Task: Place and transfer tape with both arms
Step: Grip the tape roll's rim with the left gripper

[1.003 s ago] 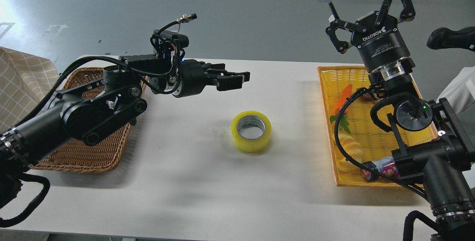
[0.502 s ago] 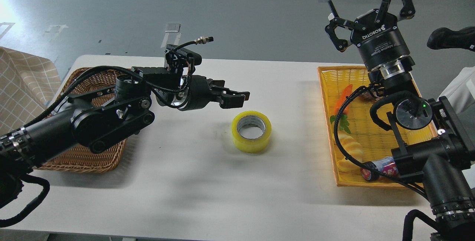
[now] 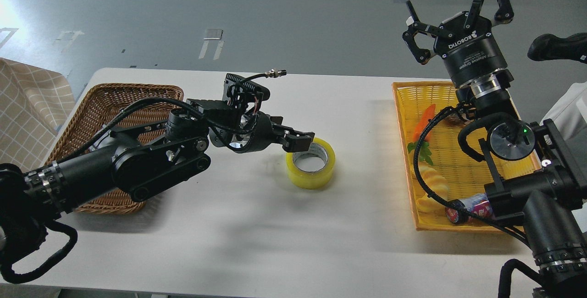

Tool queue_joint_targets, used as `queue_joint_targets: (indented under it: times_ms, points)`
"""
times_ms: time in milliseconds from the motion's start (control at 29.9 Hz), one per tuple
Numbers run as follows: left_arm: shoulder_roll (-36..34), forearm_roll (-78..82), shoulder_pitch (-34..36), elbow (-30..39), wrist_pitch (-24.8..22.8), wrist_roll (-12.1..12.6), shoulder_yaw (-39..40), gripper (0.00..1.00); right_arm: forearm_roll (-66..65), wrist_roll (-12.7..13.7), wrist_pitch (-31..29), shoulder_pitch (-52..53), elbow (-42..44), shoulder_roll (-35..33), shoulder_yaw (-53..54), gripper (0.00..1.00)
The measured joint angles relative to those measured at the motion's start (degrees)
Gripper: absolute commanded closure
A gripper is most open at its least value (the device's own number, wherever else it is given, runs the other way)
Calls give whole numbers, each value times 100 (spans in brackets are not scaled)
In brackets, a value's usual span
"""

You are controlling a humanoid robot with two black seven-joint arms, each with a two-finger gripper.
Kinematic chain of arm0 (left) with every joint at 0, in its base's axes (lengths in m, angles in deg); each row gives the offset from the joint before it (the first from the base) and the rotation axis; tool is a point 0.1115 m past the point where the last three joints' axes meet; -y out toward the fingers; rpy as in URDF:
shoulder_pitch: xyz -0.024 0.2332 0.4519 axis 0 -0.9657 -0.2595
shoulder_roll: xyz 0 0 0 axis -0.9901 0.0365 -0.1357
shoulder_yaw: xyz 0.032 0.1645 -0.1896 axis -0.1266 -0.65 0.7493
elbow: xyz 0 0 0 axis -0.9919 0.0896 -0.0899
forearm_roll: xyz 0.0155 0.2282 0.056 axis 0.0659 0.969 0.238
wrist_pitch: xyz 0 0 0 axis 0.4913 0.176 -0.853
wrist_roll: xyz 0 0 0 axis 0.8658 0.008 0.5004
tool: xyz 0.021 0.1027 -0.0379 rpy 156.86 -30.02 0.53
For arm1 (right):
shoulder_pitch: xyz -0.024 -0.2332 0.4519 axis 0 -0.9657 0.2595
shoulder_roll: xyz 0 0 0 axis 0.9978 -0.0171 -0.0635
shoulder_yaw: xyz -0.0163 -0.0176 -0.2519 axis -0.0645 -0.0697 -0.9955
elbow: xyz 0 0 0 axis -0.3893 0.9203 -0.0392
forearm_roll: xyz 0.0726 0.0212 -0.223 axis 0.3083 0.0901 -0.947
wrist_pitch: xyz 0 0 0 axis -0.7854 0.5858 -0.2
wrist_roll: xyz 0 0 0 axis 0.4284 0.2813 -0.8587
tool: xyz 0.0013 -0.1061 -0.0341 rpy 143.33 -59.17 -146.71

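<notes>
The tape, a yellow roll with a pale core, lies flat on the white table near the middle. My left gripper reaches in from the left and hangs low at the roll's upper left rim, its dark fingertips overlapping the rim. I cannot tell its fingers apart or whether it touches the roll. My right gripper is raised high above the far end of the yellow basket, fingers spread open and empty, pointing up and away.
A brown wicker basket stands at the left under my left arm. A yellow basket at the right holds a carrot toy, a croissant-like toy and a can. A checked cloth lies at the far left.
My left gripper has moved down and to the right, from above the table to the tape's upper left rim. The tape and my right arm have stayed put.
</notes>
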Motion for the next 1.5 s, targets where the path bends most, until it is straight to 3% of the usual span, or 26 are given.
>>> queue_joint_targets:
  times_ms: [268,936,1170,1505]
  points:
    - [198,3,-13,-34,-8,142,-13,2,0,0,0,-46,0,16,-6,0]
    - [591,-6,16,-774,0,167,-312,2,0,-4,0,-58,67,95,-19,0]
    - [606,-4,-11,-910,0,384,-314,2,0,-8,0,-58,84,106,-19,0]
    - [703,1,-39,-1032,-6,432,-457,3,0,-12,0,-59,88,107,-18,0]
